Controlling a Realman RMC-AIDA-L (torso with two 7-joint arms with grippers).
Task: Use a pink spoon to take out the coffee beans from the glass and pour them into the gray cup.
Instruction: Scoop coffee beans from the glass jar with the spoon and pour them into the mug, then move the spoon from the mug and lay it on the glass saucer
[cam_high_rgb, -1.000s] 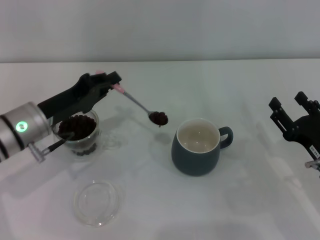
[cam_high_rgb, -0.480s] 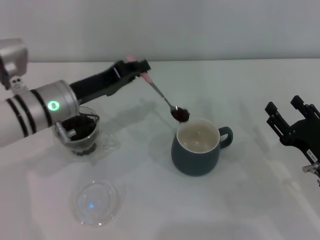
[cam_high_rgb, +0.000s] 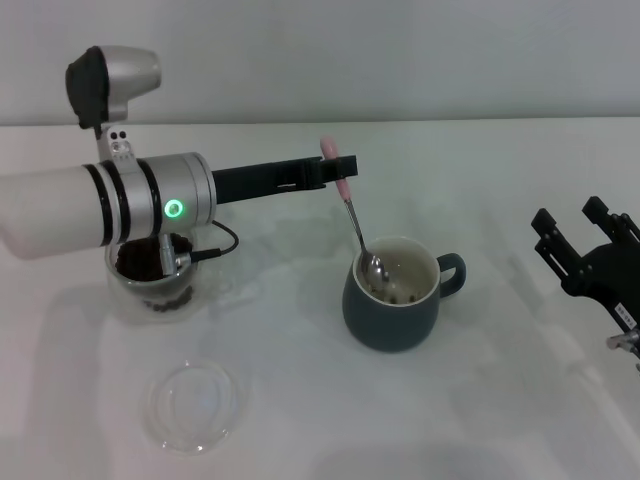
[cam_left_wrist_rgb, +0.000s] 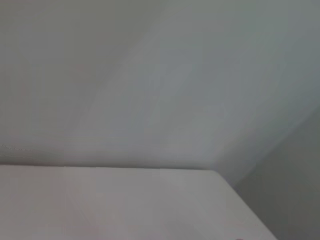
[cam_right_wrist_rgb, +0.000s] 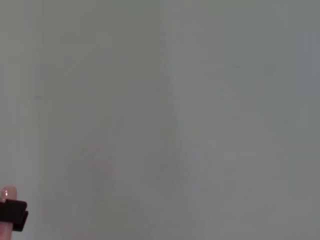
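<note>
Head view: the left gripper (cam_high_rgb: 340, 172) is clamped on the pink spoon (cam_high_rgb: 356, 218), whose bowl dips inside the gray cup (cam_high_rgb: 392, 296) mid-table, a few coffee beans (cam_high_rgb: 395, 292) lying at its bottom. The glass (cam_high_rgb: 156, 274) stands toward the left edge. The right gripper (cam_high_rgb: 580, 243) waits near the right edge, fingers spread.

Flat clear glass dish (cam_high_rgb: 193, 405) on white table (cam_high_rgb: 480, 420), nr front-left.

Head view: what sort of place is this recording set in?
Probably a lab or test bench, not a kitchen: a bare white table against a plain wall, holding only the gray cup, the glass of coffee beans and a clear dish.
</note>
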